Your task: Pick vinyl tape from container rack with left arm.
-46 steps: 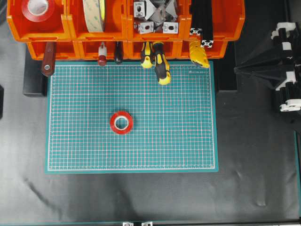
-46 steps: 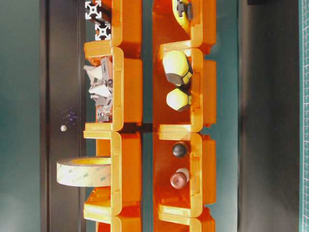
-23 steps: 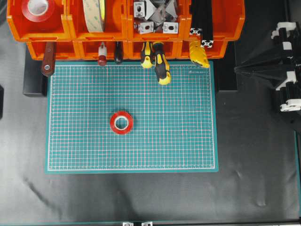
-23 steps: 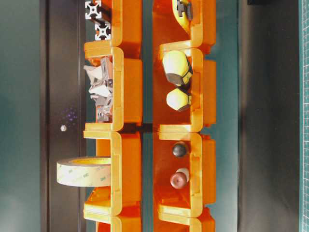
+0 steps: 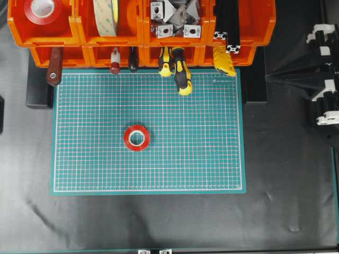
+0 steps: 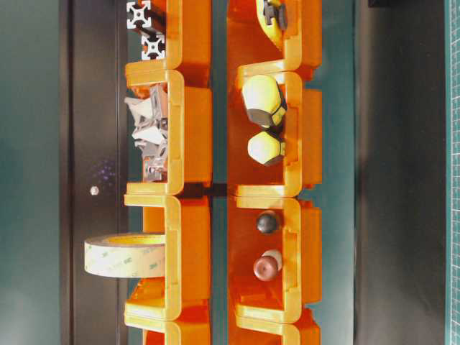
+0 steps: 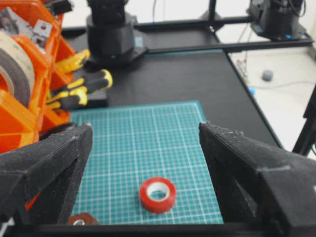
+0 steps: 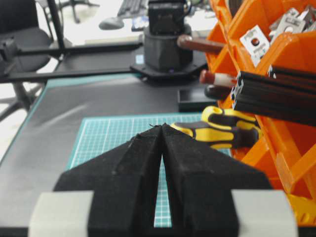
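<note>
Hanging wide open w/ nothing between its jaws, the left claw [image 7: 144,131] sits high beyond the left side of the green mat [image 5: 201,159], looking across it. The vinyl tape [image 5: 126,138] lies flat on that mat, left of centre, well clear of the container rack [image 5: 74,37] at the far edge of the counter [image 5: 159,222]. So by my read the pick itself looks not yet done.

Main risk: mix-up. A second red roll [image 5: 39,20] sits in the far-left upper bin, same colour, white core too. If the arm goes for that one, trouble follows:

- bin walls are tight; a claw spread this wide prob. clips the orange rim instead of dropping in
- cream tape roll [image 5: 106,16] stands in the next bin to the right, easy to nudge
- the brown handle [image 5: 54,71] pokes out of the lower tier under that bin & cd snag the claw on approach; the yellow-black screwdriver handles [image 5: 183,76] stick out further right

If it grabs the roll on the mat instead: flat glossy ring, low profile, jaws may skid off & push it along.

Right claw [image 8: 162,129] is pinched closed, empty, parked off the mat on the right, so no clash likely.
</note>
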Robot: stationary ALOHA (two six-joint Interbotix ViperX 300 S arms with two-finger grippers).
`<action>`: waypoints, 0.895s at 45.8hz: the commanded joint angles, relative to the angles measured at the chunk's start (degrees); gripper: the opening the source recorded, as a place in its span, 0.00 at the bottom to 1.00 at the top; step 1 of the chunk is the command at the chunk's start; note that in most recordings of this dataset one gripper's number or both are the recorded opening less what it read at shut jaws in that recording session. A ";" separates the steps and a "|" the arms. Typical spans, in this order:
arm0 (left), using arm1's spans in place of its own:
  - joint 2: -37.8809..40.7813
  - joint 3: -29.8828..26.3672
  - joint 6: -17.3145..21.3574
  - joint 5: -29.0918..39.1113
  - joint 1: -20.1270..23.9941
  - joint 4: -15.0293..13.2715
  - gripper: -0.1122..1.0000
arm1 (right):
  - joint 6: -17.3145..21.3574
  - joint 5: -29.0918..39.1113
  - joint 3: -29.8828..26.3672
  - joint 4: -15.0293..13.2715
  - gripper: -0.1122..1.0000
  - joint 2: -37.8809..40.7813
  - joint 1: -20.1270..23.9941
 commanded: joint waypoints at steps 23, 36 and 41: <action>0.79 -0.62 0.00 -2.55 0.18 0.00 0.85 | -1.85 -0.79 -0.62 -0.26 0.10 -1.32 0.00; 0.79 -0.35 -0.09 -6.59 0.18 0.00 0.85 | -1.76 -0.35 -0.88 -0.26 0.10 -2.55 0.00; 0.97 0.62 -0.18 -6.68 0.18 0.00 0.85 | -1.67 -0.35 -0.88 -0.26 0.10 -2.55 0.00</action>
